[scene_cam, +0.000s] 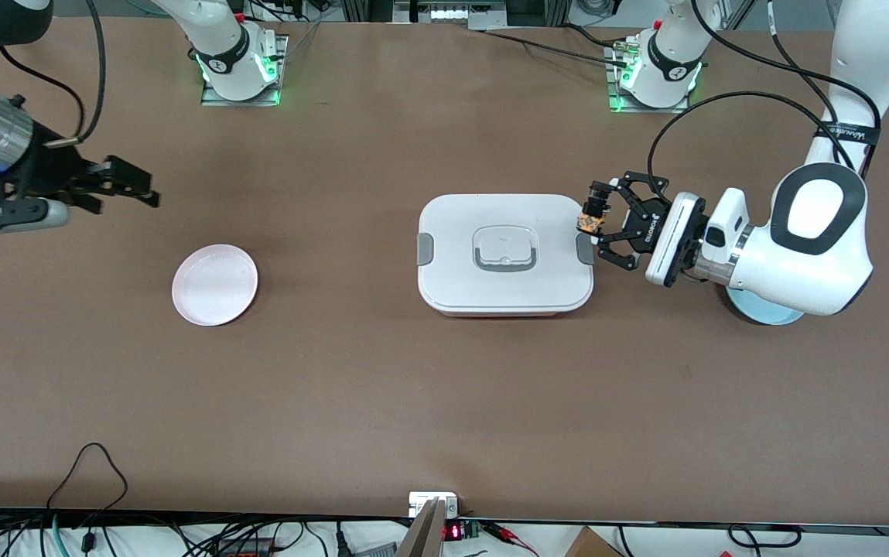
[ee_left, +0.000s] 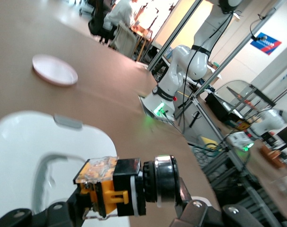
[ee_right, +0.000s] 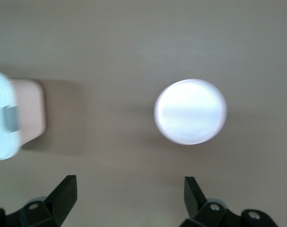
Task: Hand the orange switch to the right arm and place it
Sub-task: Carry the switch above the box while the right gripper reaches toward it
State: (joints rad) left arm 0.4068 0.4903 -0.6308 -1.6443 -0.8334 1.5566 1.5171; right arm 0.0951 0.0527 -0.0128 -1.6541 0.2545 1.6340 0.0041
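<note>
The orange switch [scene_cam: 590, 219], black with an orange cap, is held sideways in my left gripper [scene_cam: 599, 222], which is shut on it in the air over the edge of the white lidded box [scene_cam: 452, 263] at the left arm's end. In the left wrist view the switch [ee_left: 110, 187] sits between the claw fingers [ee_left: 56, 215] above the box lid [ee_left: 20, 142]. My right gripper [scene_cam: 138, 186] is open and empty in the air at the right arm's end of the table, over bare table farther from the front camera than the pink plate [scene_cam: 215, 284]. The right wrist view shows its open gripper [ee_right: 128, 184], the plate [ee_right: 191, 111] and the box [ee_right: 1, 118].
A light blue plate [scene_cam: 761, 311] lies on the table under the left arm's wrist. The box has a grey handle [scene_cam: 503, 249] in the middle of its lid and grey clips at both ends. Cables run along the table's front edge.
</note>
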